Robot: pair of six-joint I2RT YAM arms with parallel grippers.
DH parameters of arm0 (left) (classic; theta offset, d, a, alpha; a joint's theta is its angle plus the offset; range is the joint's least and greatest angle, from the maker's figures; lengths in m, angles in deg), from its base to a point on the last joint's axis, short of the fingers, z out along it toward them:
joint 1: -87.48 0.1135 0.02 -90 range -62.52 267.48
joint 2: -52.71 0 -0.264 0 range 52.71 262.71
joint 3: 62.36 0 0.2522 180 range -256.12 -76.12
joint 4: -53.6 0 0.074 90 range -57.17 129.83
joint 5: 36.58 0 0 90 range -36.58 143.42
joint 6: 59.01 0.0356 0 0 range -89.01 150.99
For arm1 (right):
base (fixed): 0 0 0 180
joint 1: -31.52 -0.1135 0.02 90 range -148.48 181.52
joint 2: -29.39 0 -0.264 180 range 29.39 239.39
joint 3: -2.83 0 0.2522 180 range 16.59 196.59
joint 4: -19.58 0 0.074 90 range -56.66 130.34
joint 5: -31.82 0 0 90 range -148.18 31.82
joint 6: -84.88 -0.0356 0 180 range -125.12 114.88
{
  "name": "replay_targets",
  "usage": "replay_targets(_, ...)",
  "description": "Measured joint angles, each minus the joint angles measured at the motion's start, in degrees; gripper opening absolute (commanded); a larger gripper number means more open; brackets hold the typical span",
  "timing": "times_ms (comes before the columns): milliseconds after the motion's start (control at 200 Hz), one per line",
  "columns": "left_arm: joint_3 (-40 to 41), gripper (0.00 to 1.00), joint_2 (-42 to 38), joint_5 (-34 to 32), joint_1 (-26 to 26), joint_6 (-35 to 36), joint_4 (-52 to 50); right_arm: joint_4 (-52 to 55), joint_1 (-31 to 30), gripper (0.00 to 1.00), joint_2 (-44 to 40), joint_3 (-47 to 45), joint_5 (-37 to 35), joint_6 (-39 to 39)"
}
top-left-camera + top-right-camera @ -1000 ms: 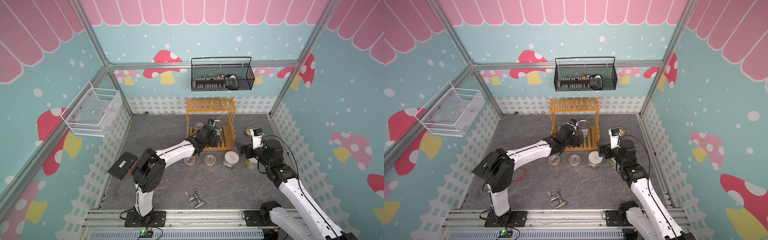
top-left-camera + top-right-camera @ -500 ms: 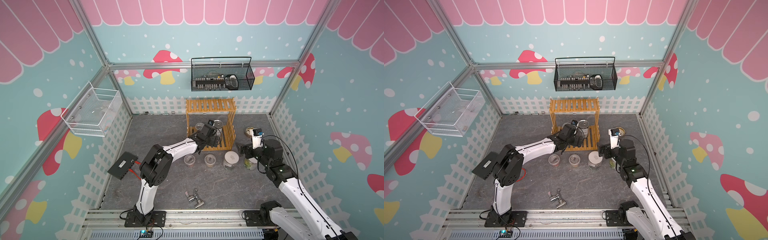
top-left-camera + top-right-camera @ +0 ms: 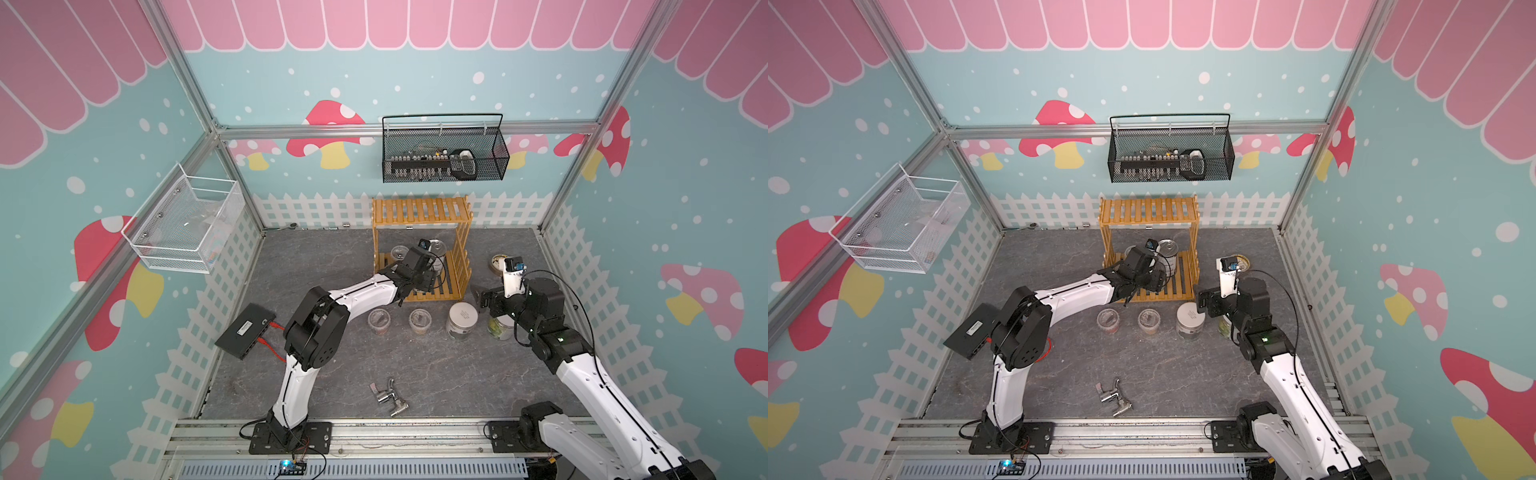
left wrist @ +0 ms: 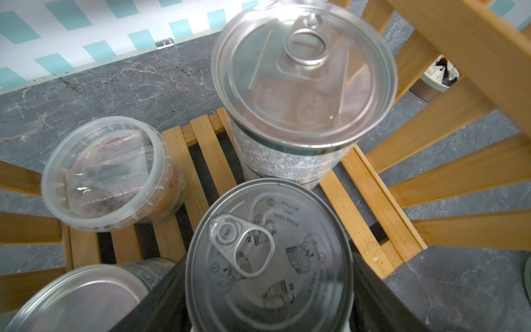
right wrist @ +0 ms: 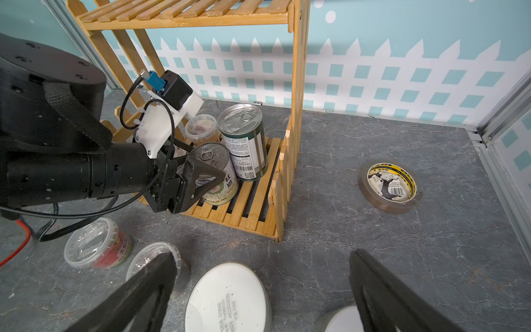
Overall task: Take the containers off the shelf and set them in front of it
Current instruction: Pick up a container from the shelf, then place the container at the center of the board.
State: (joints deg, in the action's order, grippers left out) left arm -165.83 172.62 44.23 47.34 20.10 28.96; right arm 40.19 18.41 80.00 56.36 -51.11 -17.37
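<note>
The tin (image 4: 267,258) is flanked by the left fingers (image 4: 373,299) on the shelf's (image 5: 250,207) lower tier; a grasp cannot be confirmed. The right fingers (image 5: 382,296) are held released near a jar (image 5: 227,299) on the tabletop (image 5: 373,138).

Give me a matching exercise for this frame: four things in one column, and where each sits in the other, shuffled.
Things:
1. tape roll
2. faucet
3. white-lidded jar
4. tall green-labelled tin

Places:
A. on the lower tier of the shelf
B. upright on the floor in front of the shelf
C. lying on the floor, far from the shelf
D. flat on the floor, off to one side of the shelf

Pairs: 1-D, 2-C, 3-B, 4-A
</note>
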Motion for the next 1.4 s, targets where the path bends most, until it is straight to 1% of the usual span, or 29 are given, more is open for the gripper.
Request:
replay_targets(200, 1.4, 0.67, -1.5, 0.1, 0.0, 0.0, -0.7, -0.3, 0.0, 0.99, 0.0, 0.0, 0.3, 0.0)
replay_targets(345, 3.6, 0.67, -5.4, 0.5, -0.1, 0.3, -1.7, -1.1, 0.0, 0.99, -0.1, -0.5, 2.6, 0.0)
replay_targets(580, 9.3, 0.67, -16.0, 1.9, -1.4, 0.3, -2.0, -1.3, 0.0, 0.99, -0.5, -0.9, 6.5, 0.1)
replay_targets(680, 13.9, 0.67, -21.3, 2.3, -2.9, 0.2, -2.4, -1.3, 0.0, 0.99, -0.5, -0.9, 7.5, 0.2)
replay_targets(775, 19.8, 0.67, -27.0, 2.3, -4.8, -0.5, -3.3, -1.3, 0.0, 0.99, -0.5, -0.9, 8.1, 0.2)
replay_targets(966, 30.5, 0.67, -38.5, 1.9, -9.9, -4.0, -7.9, -1.3, 0.0, 0.99, -0.5, -0.9, 9.0, 0.5)
replay_targets(1186, 37.5, 0.66, -50.9, -1.5, -16.2, -11.0, -14.7, -1.3, 0.0, 0.99, -0.3, -0.9, 9.7, 1.1)
replay_targets(1301, 40.8, 0.66, -55.1, -3.3, -17.4, -14.9, -17.0, -1.4, 0.0, 0.99, 0.2, -0.9, 10.4, 1.1)
replay_targets(1401, 44.1, 0.66, -56.2, -5.0, -17.4, -17.7, -18.8, -1.4, 0.0, 0.99, 0.6, -0.9, 11.0, 1.1)
